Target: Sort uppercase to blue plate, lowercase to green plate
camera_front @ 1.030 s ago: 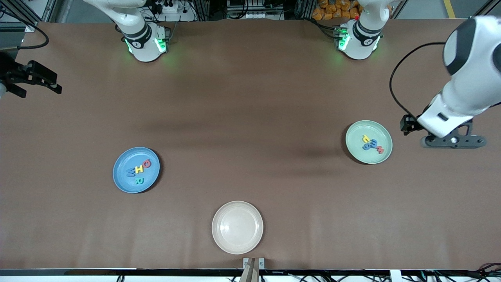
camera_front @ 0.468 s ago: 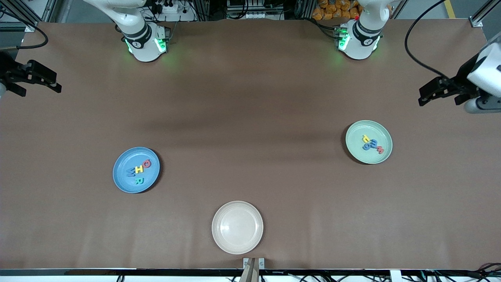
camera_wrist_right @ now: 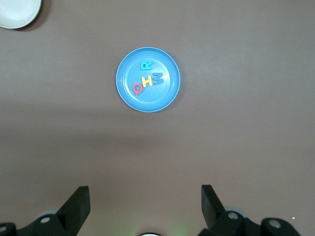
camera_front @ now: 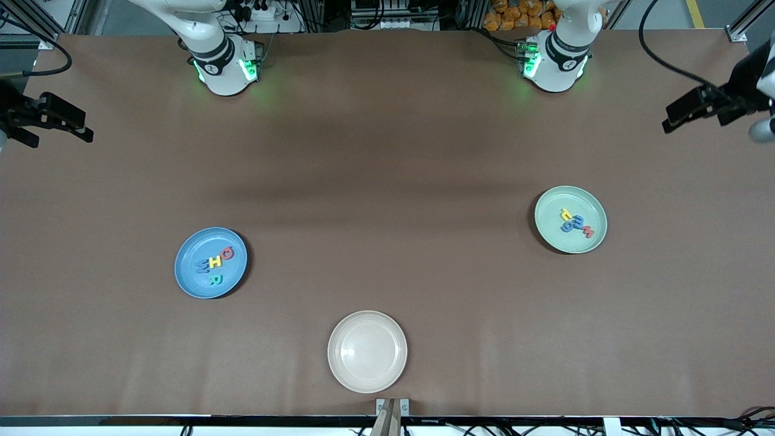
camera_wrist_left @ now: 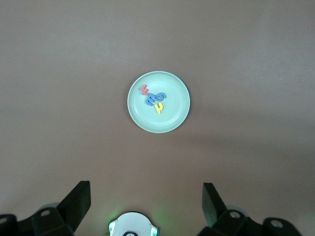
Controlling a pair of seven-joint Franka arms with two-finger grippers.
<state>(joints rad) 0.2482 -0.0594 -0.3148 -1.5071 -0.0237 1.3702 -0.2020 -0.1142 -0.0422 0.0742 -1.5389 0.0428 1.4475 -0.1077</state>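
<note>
The blue plate (camera_front: 189, 275) holds the uppercase letters: blue M (camera_front: 201, 265), yellow H (camera_front: 214, 261), red Q (camera_front: 227, 254) and teal R (camera_front: 215, 279). On the green plate (camera_front: 554, 239) lie the lowercase letters: yellow h (camera_front: 566, 214), blue m (camera_front: 577, 221), blue g (camera_front: 567, 227) and red w (camera_front: 588, 231). My left gripper (camera_front: 693, 118) hangs open and empty high over its own end of the table. The right gripper (camera_front: 60, 136) waits open and empty over the right arm's end. Each wrist view looks down on its plate, the green plate (camera_wrist_left: 177, 115) and the blue plate (camera_wrist_right: 147, 101).
A cream plate (camera_front: 367, 351) with nothing on it sits near the table's front edge, between the two coloured plates and nearer to the front camera. The brown table (camera_front: 387, 181) stretches bare between the plates and the arm bases.
The left arm has swung up and away from beside the green plate toward its own end of the table. The right arm has barely moved, and the letters lie as before.
</note>
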